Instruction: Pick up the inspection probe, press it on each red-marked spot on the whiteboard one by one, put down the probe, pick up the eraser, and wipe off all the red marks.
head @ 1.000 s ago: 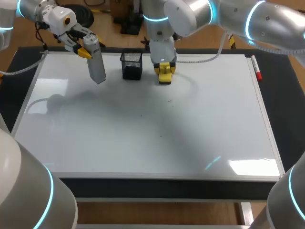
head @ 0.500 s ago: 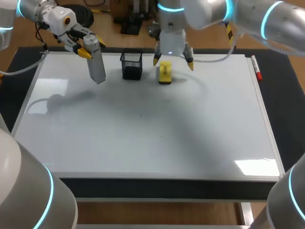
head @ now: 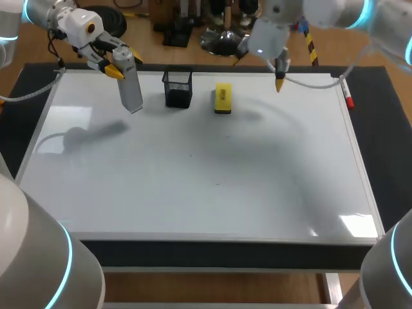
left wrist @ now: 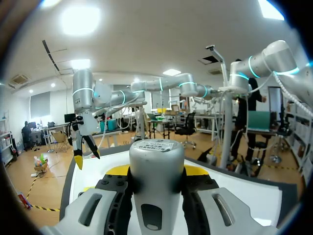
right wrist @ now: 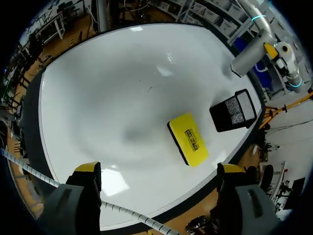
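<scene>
My left gripper [head: 114,62] hangs over the whiteboard's [head: 193,193] far left corner, shut on the grey inspection probe [head: 131,89], which points down above the board. In the left wrist view the probe [left wrist: 156,161] fills the gap between the yellow-tipped fingers [left wrist: 117,171]. The yellow eraser [head: 223,98] lies flat on the board near its far edge. My right gripper [head: 261,68] is open and empty, raised to the right of the eraser; from its wrist, the eraser [right wrist: 188,138] lies below, between the spread fingertips [right wrist: 88,168]. I see no red marks on the board.
A black mesh holder [head: 178,88] stands on the board between the probe and the eraser. A red marker [head: 346,93] lies along the board's right frame near the far corner. A few tiny dark specks dot the board's middle.
My right gripper opened, let go of the eraser, then rose and swung to the right. The eraser stays where it was set down. My left arm and the probe have not moved.
</scene>
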Motion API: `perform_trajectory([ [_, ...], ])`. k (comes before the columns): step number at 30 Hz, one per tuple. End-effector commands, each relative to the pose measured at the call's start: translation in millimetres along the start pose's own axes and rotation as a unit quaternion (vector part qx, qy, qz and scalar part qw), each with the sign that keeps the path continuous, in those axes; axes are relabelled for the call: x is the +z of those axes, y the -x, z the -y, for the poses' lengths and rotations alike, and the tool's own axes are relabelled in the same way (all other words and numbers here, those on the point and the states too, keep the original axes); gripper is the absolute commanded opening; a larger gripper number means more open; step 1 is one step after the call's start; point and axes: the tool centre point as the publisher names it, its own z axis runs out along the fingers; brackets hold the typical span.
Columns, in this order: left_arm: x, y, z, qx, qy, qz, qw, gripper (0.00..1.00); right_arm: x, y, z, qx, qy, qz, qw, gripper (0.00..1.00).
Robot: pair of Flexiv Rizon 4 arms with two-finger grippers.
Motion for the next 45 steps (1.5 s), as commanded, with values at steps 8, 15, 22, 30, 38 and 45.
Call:
perform_trajectory([
  [8,-7.3,5.7,-3.6,-0.001,-0.007,-0.054,0.998,0.00,-31.6,-46.3,0.4,0.077,0.030,0.155,0.984,1.00],
  [15,-7.3,5.7,-3.6,-0.001,-0.007,-0.054,0.998,0.00,-44.0,-55.0,-1.9,0.094,0.030,0.185,0.978,1.00],
  [22,-7.3,5.7,-3.6,-0.001,-0.007,-0.054,0.998,0.00,-45.3,-56.1,-2.2,0.095,0.029,0.186,0.978,1.00],
  [30,-7.3,5.7,-3.6,-0.001,-0.007,-0.054,0.998,0.00,-45.3,-56.1,-2.2,0.095,0.029,0.186,0.978,1.00],
  [38,-7.3,5.7,-3.6,-0.001,-0.007,-0.054,0.998,0.00,-45.3,-56.1,-2.2,0.095,0.029,0.186,0.978,1.00],
  [45,-7.3,5.7,-3.6,-0.001,-0.007,-0.054,0.998,0.00,-45.3,-56.1,-2.2,0.095,0.029,0.186,0.978,1.00],
])
